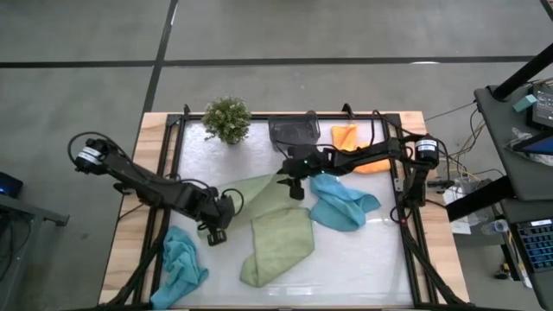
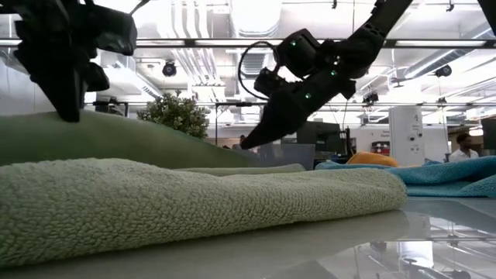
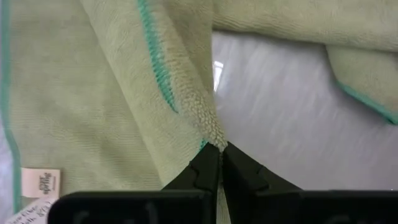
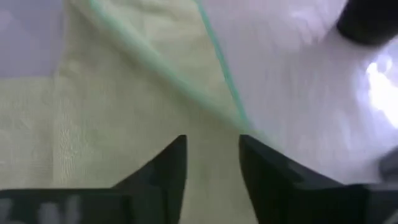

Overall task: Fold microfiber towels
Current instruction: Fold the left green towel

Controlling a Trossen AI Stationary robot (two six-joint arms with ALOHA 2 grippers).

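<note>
— Looking at the left gripper (image 3: 219, 151): is it holding anything?

— Yes, its fingers are pinched together on a corner of the light green towel (image 1: 259, 192) near the table's middle.

— And the right gripper (image 4: 212, 144)?

— Its fingers stand apart over that towel's far edge, gripping nothing. A second green towel (image 1: 278, 246) lies folded in front, teal ones (image 1: 341, 203) right and at the near left corner (image 1: 180, 266), the orange one (image 1: 352, 138) at the back.

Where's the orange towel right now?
In the high view, the orange towel lies at the table's far right, beside the grey bin, partly under the right arm.
</note>
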